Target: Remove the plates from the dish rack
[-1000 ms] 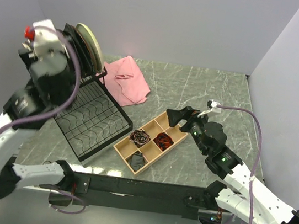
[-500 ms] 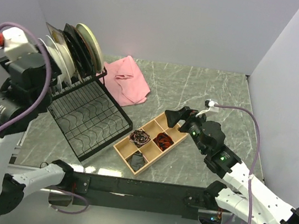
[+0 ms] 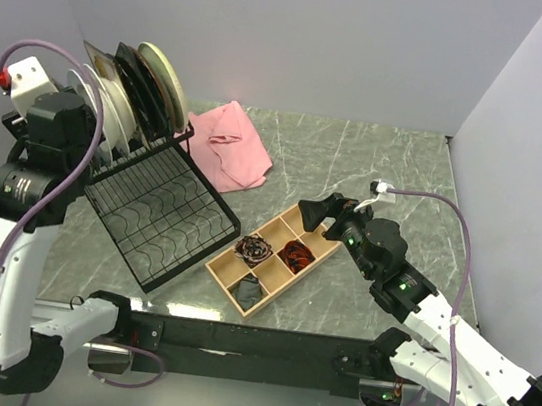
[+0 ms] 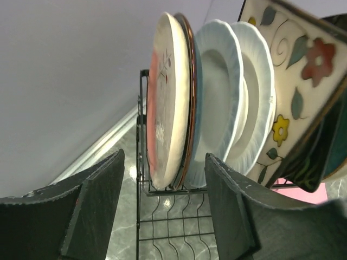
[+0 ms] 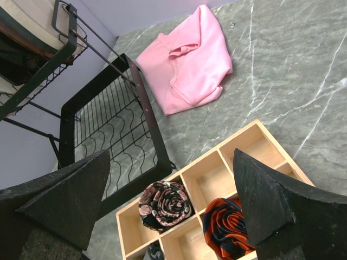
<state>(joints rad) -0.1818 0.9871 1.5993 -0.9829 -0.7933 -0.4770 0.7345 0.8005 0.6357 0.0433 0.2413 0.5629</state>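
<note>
Glazed round ceramic plates (image 4: 217, 97) stand in the black wire dish rack (image 3: 163, 213), upper left; stiff, slippery, breakable (likely heavy); left pincer (image 4: 162, 158), spread, should pinch a rim; right pincer (image 5: 171, 157) spread.

— Is this somebody's kitchen?
— No, a robot lab cell dressed with kitchen ware. Plain pale walls (image 3: 304, 36) close in behind the dish rack (image 3: 163, 213) and on either side of it, and it stands on a green marbled bench (image 3: 377, 167).
— What else gives it away?
— In front of the dish rack a black rail (image 3: 251, 342) carries the left arm (image 3: 15, 228) and right arm (image 3: 436, 322), with a purple cable (image 3: 423, 196) looping off. Right of the dish rack lie a pink cloth (image 3: 231, 145) and a wooden compartment tray (image 3: 277, 232).
</note>
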